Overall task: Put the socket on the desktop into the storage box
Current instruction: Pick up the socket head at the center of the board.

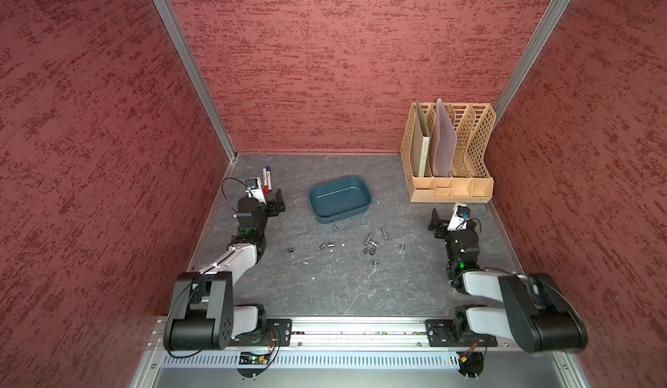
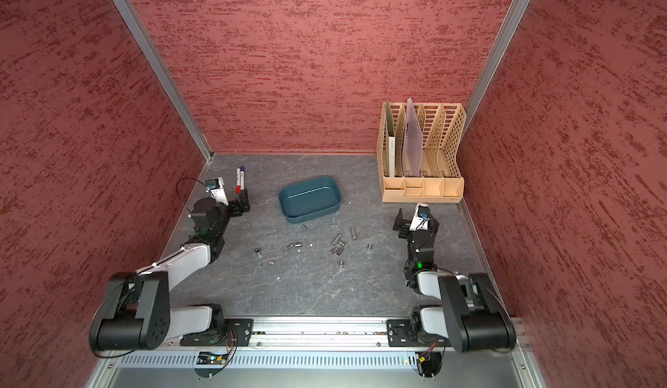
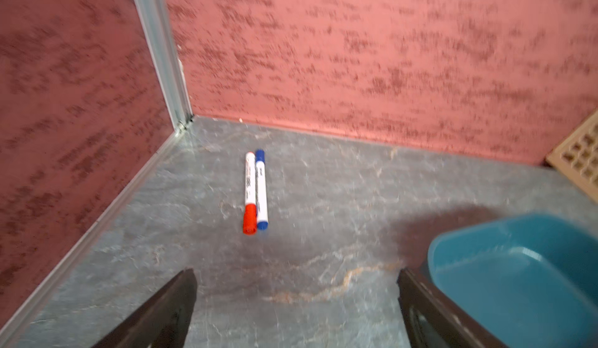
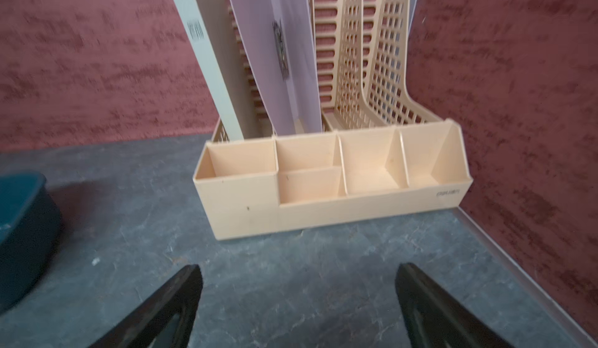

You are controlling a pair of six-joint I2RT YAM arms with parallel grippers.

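The left tool [image 1: 276, 202] and right tool [image 1: 435, 220] are hovering wide open and empty, flanking the storage box [image 1: 339, 216], ready for the sockets [image 1: 368, 239].

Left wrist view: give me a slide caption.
Open jaws above the desktop, red marker and blue marker side by side ahead, storage box beside one jaw.

Dark grey, pale-veined counter [image 1: 343, 292] between red walls

A teal storage box [image 1: 346, 217] sits mid-counter toward the back, and small metal sockets [image 1: 369, 249] lie scattered on the bare surface just in front of it. 2 markers, a red marker [image 3: 249, 197] and a blue marker [image 3: 260, 191], lie touching side by side near the back left corner. A beige lattice file rack [image 1: 451, 187] stands in the back right corner.
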